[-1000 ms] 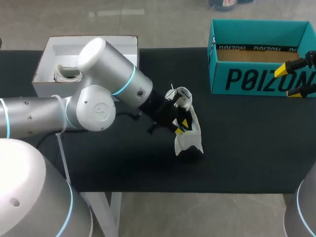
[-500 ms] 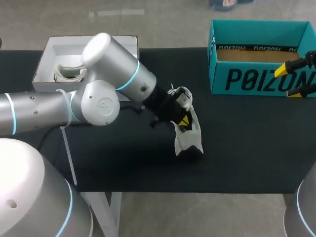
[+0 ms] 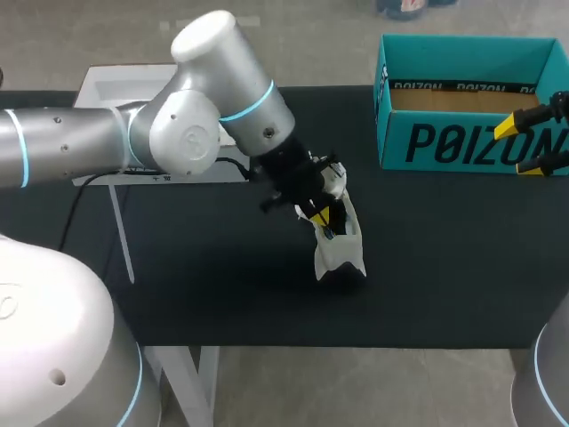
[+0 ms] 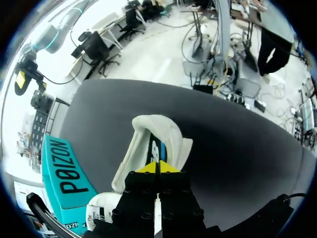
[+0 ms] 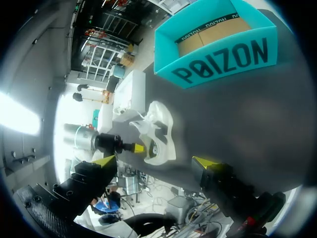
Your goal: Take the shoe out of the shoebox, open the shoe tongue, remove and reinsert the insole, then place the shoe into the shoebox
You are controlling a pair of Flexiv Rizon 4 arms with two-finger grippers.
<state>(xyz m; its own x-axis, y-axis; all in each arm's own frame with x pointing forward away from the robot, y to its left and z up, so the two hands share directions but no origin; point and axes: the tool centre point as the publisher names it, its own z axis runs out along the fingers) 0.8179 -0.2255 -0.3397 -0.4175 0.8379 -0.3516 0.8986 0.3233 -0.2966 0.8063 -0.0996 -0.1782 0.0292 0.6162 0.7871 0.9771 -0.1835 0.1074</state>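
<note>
- Table: black top.
- Shoe: white, out of the box, resting on the table near the middle. In the head view its long axis runs roughly 12 to 6 o'clock, with a dark patch at the 6 o'clock end. The left wrist view looks into its opening, where the lining is dark.
- Left arm: comes in from 9 o'clock and crosses over the table's left half.
- Left gripper: at the 12 o'clock end of the shoe, at the shoe's opening. In the left wrist view the yellow fingertips are pressed tip to tip, with only a thin seam between them. The claw is closed. Whether a thin part of the shoe is pinched in the seam cannot be made out.
- Shoebox: teal, open at the top, brown floor visible. It sits at 2 o'clock from the shoe and well apart from it, at the far right of the table.
- Right gripper: at the 3 o'clock edge of the head view, over the front wall of the shoebox at its right end. The fingers are spread wide and hold nothing. The claw is open. In the right wrist view the shoe lies well ahead of it.
- White box: at 10 o'clock from the shoe, at the far left of the table, largely covered by the left arm.
</note>
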